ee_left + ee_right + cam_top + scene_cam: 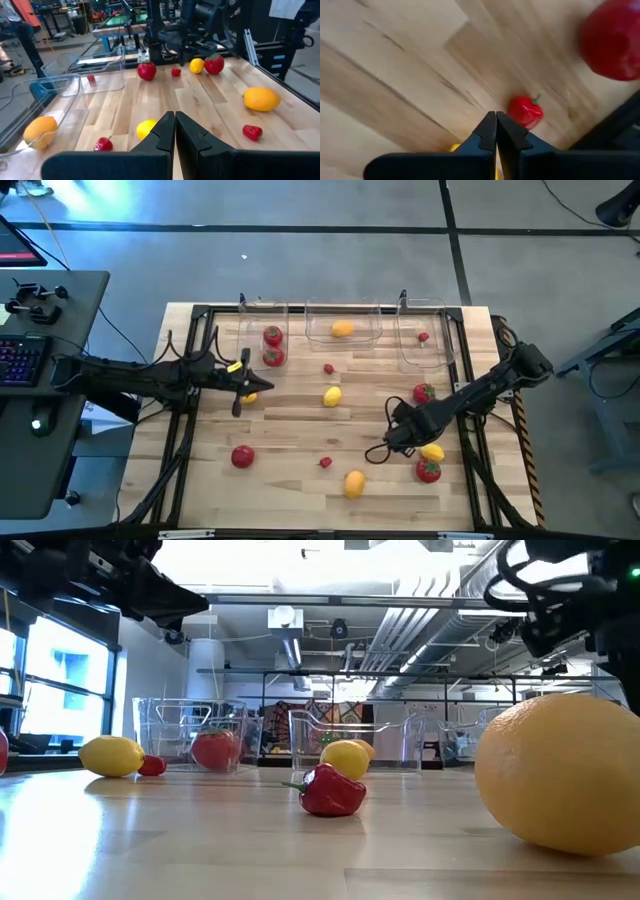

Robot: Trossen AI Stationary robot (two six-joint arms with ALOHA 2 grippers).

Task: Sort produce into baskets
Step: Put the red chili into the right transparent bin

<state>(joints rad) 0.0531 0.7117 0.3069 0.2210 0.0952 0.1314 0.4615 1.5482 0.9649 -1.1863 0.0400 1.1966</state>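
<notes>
My right pincer (495, 117) hangs low over the pale wooden table (290, 480). Its fingers are pressed together and hold nothing. A tiny red berry (525, 111) lies just past its tips, so I think it is placed to go for that one. A yellow oval fruit (432, 451) and a round red tomato with a green top (428, 471) sit close beside it.

My left pincer (175, 116) is also pressed together with nothing in it. A yellow lemon-like fruit (146, 128) lies right under its tips.

Farther out, I count the loose pieces on the table: three tomatoes, three berries, and four yellow or orange ovals.

At the back of the table stand three clear plastic baskets in a row.
- The left basket (262, 310) holds two tomatoes.
- The middle basket (343, 308) holds one orange oval.
- The right basket (425, 360) holds one berry.

Each kind gets its own basket, so most of the sorting is not yet done.
</notes>
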